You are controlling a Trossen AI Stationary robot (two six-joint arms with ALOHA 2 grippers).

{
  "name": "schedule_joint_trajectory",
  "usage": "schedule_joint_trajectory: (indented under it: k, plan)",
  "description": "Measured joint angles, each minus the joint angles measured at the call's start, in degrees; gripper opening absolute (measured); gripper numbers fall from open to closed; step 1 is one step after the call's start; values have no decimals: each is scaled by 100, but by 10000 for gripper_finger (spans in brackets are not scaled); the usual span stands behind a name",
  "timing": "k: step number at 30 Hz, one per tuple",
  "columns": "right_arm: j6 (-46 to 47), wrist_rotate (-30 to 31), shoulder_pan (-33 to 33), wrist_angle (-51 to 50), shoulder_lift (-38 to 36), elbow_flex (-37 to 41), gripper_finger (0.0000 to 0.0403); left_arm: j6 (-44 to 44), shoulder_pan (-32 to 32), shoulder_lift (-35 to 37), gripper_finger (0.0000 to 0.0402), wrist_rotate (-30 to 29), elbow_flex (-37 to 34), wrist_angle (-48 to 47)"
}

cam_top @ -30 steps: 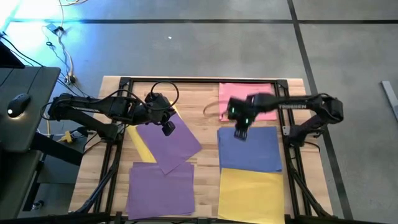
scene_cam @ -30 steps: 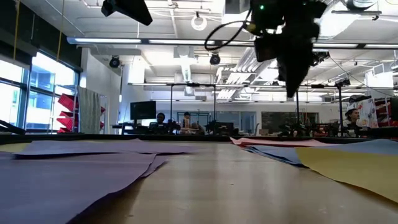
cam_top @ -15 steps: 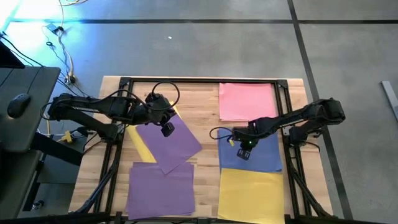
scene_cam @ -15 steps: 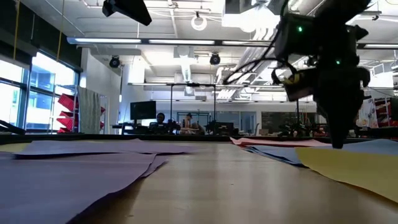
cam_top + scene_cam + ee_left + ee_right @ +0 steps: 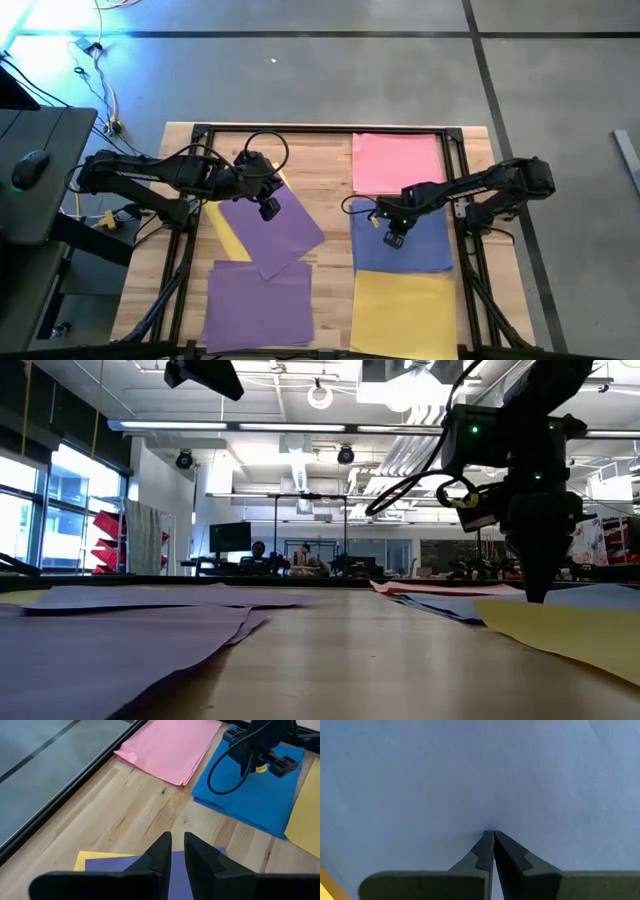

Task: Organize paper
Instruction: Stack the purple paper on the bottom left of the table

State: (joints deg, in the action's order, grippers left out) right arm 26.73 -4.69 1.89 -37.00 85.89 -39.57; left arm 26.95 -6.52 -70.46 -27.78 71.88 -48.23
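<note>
My right gripper point(image 5: 393, 238) is down on the blue sheet point(image 5: 420, 245), jaws fully closed, tips pressed on the paper and pinching nothing. Right wrist view: blue fills everything around the fingertips point(image 5: 488, 840), with a sliver of the yellow sheet point(image 5: 405, 315) at one corner. From those jaws, the pink sheet point(image 5: 397, 162) lies just beyond the blue's far edge and the yellow sheet borders its near edge; only the yellow touches or slightly overlaps the blue.

My left gripper point(image 5: 268, 207) sits over the tilted purple sheet point(image 5: 275, 230), jaws nearly closed with a thin gap between them. They don't touch the paper; nothing visibly held. A second yellow sheet point(image 5: 226, 235) pokes out from under that purple one, beside the jaws. Another purple sheet point(image 5: 260, 305) lies nearer the table point(image 5: 310, 170) front edge, partly under the tilted one. In the left wrist view, pink and blue are well ahead of my left jaws, across bare wood.
</note>
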Motion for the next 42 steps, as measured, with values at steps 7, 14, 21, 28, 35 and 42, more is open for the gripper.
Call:
schedule_joint_trajectory:
  k: [7, 14, 21, 28, 35, 42]
  plan:
    - [-4, 198, -1, -380, -8, -479, 0, 62, 1, 0, 31, 172, 0, 0]
    - [50, 398, -93, -1143, -11, -1432, 0, 308, 0, 15, 31, 437, 0, -70]
    - [1126, 985, -861, -407, -553, -1768, 0, 1855, -293, 262, 27, 335, -53, -1646]
    - [1332, 942, -1491, 2308, -547, -1294, 0, 3106, -400, 1564, 9, 466, -1560, -1575]
    - [547, 264, -1028, 3818, 464, -1285, 1, 3486, -262, 2223, 5, 1127, -3131, -231]
    - [-1249, -710, -627, 3701, 1718, -1984, 48, 3595, -245, 2094, 5, 1599, -3763, -47]
